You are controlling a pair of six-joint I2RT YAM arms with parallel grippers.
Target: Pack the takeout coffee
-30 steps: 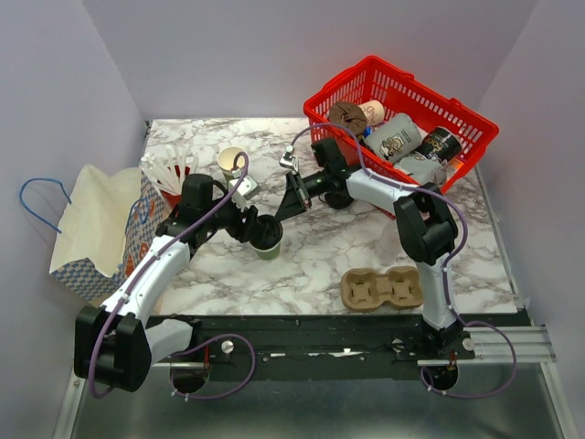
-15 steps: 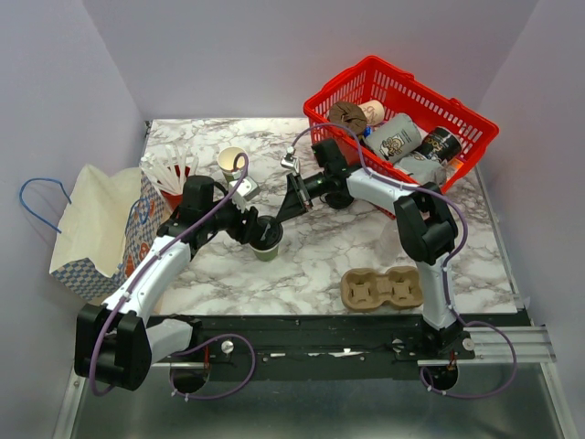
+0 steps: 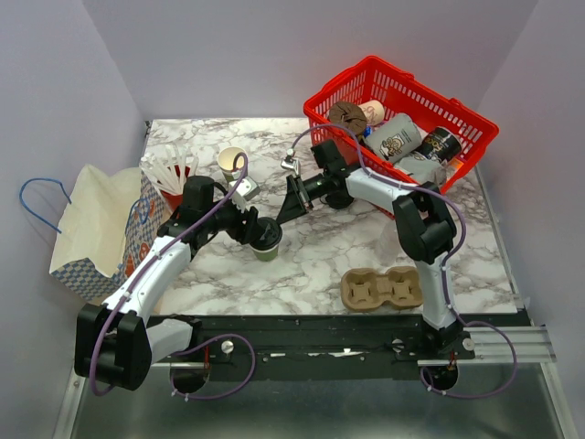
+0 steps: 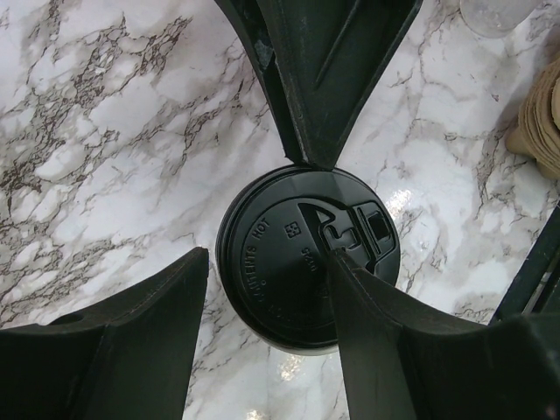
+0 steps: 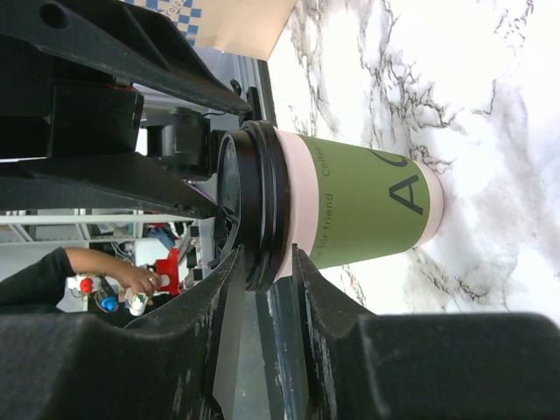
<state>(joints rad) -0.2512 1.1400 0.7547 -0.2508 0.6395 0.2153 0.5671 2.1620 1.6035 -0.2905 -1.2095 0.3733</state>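
On the white marble-patterned desk [image 3: 329, 247], left of centre, the olive-green paper cup with its round black plastic lid [image 3: 266, 238] is stood upright, its long axis vertical. The left gripper [image 4: 267, 324] is slanted in from the left, one finger over the glossy lid and the other just outside its rim. The right gripper [image 5: 262, 289], just beside, is seen slightly parted, gripping nothing.

I'm looking down at a white marble-patterned table [image 3: 320, 247] veined in grey and brown, boxed in by plain pale lavender walls [image 3: 274, 55] at the back and on both sides. Along the near edge I see a black mounting rail [image 3: 338, 343] and grey metal floor [image 3: 320, 412] below it; the light is even, with soft glints on the marble
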